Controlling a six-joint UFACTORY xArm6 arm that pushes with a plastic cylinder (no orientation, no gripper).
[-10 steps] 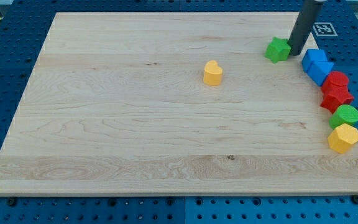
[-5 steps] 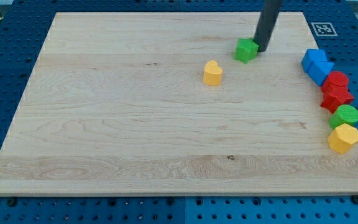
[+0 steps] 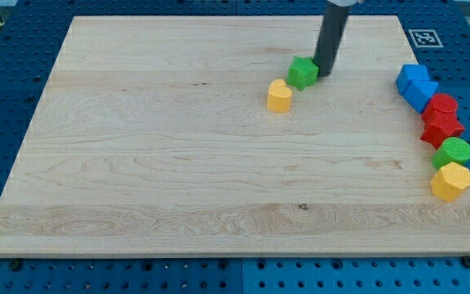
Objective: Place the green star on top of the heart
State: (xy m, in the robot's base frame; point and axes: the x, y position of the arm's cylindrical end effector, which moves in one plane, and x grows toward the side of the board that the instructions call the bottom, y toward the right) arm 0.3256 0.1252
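Observation:
The green star (image 3: 303,73) lies on the wooden board (image 3: 178,163), in the upper middle of the view. It sits just up and to the right of the yellow heart (image 3: 279,96), close to it or touching its upper right edge. My tip (image 3: 324,75) is against the star's right side, the dark rod rising to the view's top.
Along the board's right edge stand two blue blocks (image 3: 415,85), a red cylinder (image 3: 442,106), a red star (image 3: 441,129), a green cylinder (image 3: 453,152) and a yellow hexagon (image 3: 451,180). A marker tag (image 3: 423,37) is at the top right corner.
My tip has slid left and slightly down, pushing the green star from the upper right towards the yellow heart. The heart and the right-hand blocks have not moved.

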